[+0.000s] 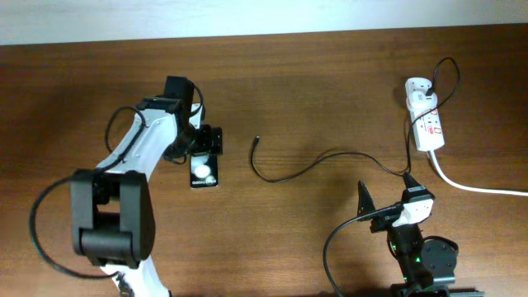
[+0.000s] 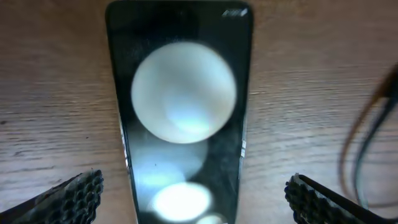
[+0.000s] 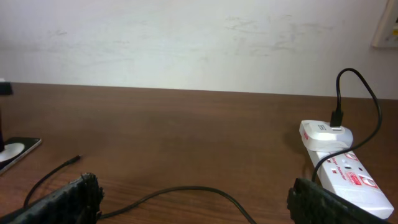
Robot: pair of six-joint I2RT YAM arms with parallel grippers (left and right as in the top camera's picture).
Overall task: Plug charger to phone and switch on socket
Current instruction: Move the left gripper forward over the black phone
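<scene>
- One phone [image 1: 204,172] lies flat on the table [image 1: 330,74], screen up.
- We see the left gripper [image 1: 204,155] low over one end of it. Its fingers [image 2: 74,196] are spread wide on each side and do not touch it.
- We see the charger [image 1: 305,169] lying loose between the phone and the socket [image 1: 429,125]. Its tip [image 1: 257,140] is near the phone but apart.
- Its white plug sits in the socket.
- The right gripper [image 1: 386,194] is spread wide too, holding nothing, just beside the black cable.

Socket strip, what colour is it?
The socket strip is white with small red marks; the right wrist view shows it best.
</scene>
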